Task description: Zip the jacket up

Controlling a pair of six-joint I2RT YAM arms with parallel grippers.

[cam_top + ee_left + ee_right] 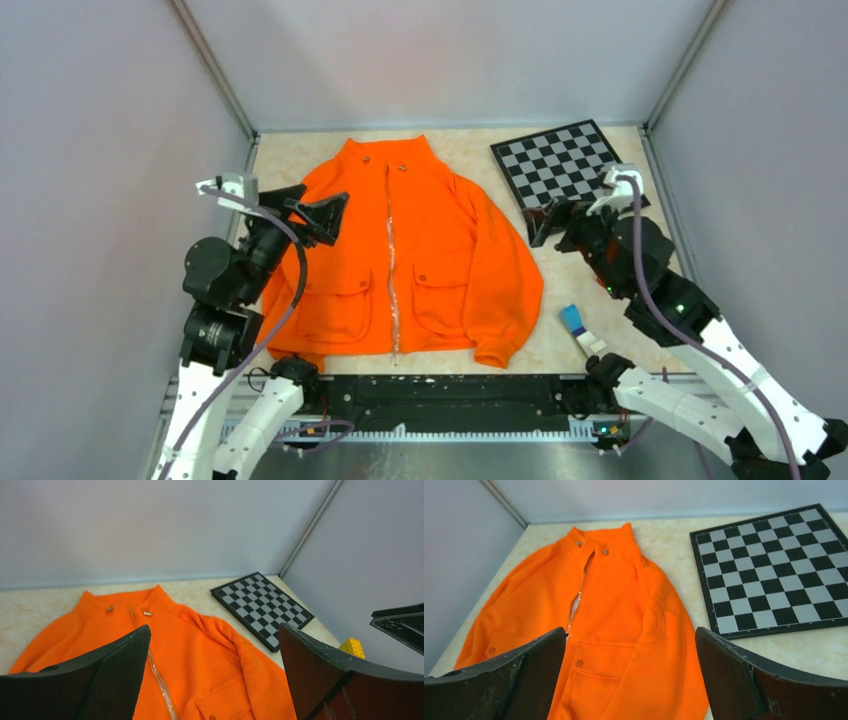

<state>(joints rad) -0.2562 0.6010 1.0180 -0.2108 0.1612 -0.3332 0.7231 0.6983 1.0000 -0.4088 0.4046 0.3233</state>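
The bright orange jacket point(415, 250) lies flat on the table, collar at the far end, hem near the arms. Its pale zipper point(391, 270) runs down the middle and looks closed along most of its length. It also shows in the left wrist view point(200, 655) and in the right wrist view point(619, 615). My left gripper point(325, 215) is open and empty, raised over the jacket's left sleeve. My right gripper point(550, 220) is open and empty, raised just right of the jacket's right sleeve.
A black-and-grey chessboard point(562, 160) lies at the far right of the table. A small blue-and-white flat object point(581, 329) lies near the front right. A yellow brick point(353, 647) shows by the right wall. Grey walls enclose the table.
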